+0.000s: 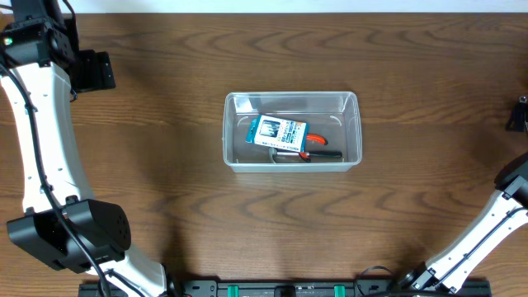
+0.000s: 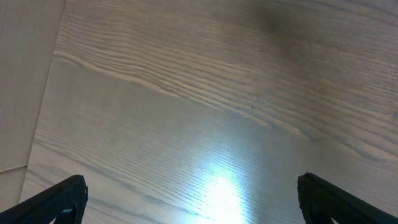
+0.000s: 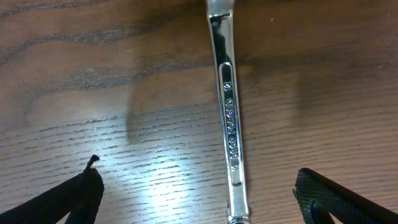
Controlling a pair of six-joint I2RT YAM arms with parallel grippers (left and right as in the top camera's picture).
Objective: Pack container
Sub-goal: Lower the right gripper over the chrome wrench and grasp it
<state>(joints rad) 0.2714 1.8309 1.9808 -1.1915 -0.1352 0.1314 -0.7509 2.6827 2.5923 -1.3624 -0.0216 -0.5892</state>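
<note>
The container [image 1: 228, 132], a clear plastic tub, stands mid-table. Inside it lie a small blue-and-white box [image 1: 279, 130] and red-handled pliers [image 1: 317, 140] beside a dark tool. A shiny metal wrench [image 3: 228, 118] lies flat on the wood in the right wrist view, running lengthwise between the wide-apart fingers of my open right gripper [image 3: 199, 199], closer to the right finger and touching neither. My left gripper [image 2: 193, 196] is open over bare wood with nothing between its fingers. Overhead, the left gripper [image 1: 95, 72] sits at the far left back, and only a dark bit of the right gripper [image 1: 518, 114] shows at the right edge.
The left arm [image 1: 45, 148] runs along the table's left side, and the right arm [image 1: 487, 235] comes in from the front right corner. A pale surface beyond the table edge [image 2: 25, 81] shows at the left of the left wrist view.
</note>
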